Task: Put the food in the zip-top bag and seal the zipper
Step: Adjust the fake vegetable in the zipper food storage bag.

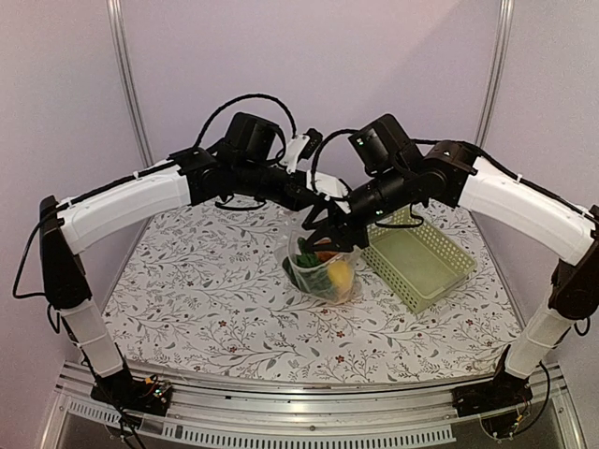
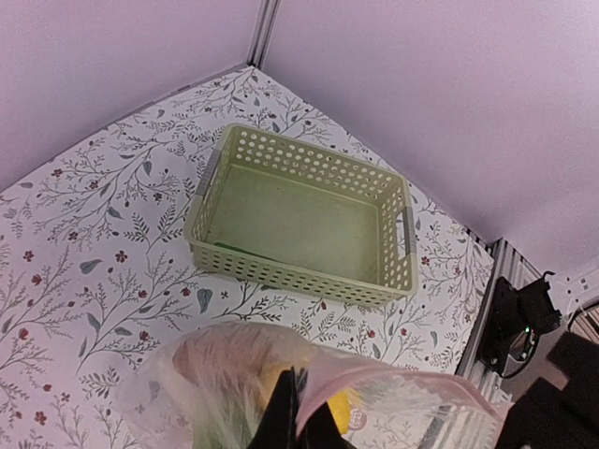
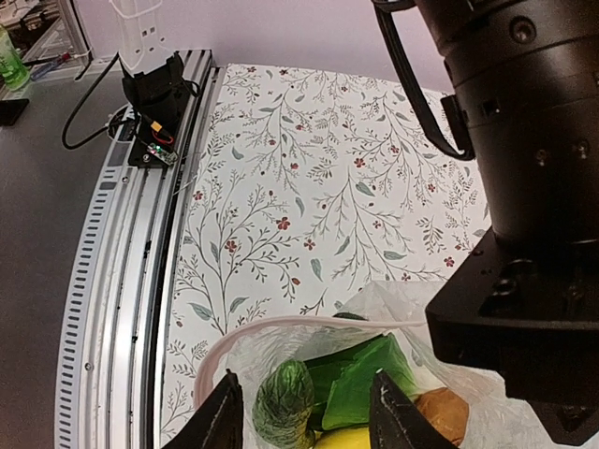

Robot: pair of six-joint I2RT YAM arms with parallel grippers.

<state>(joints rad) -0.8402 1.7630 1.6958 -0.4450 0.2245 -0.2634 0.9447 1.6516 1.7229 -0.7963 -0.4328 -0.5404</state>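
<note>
The left hand (image 2: 292,419) is pinched together on the zipper (image 2: 402,379) of the zip-top bag (image 1: 329,273), which stands mid-desk (image 1: 187,299). The right hand (image 3: 304,379) has its fingers wide apart over the bag's mouth, gripping nothing. The food (image 3: 360,388) lies inside the bag, with a green basket (image 2: 299,271) just beside it.

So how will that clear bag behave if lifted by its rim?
Likely floppy: the bag is thin, crinkled plastic bulging around its contents. Probably bottom-heavy, since the food sits piled low inside. The pink rim already bows, so the mouth may collapse if released.
</note>
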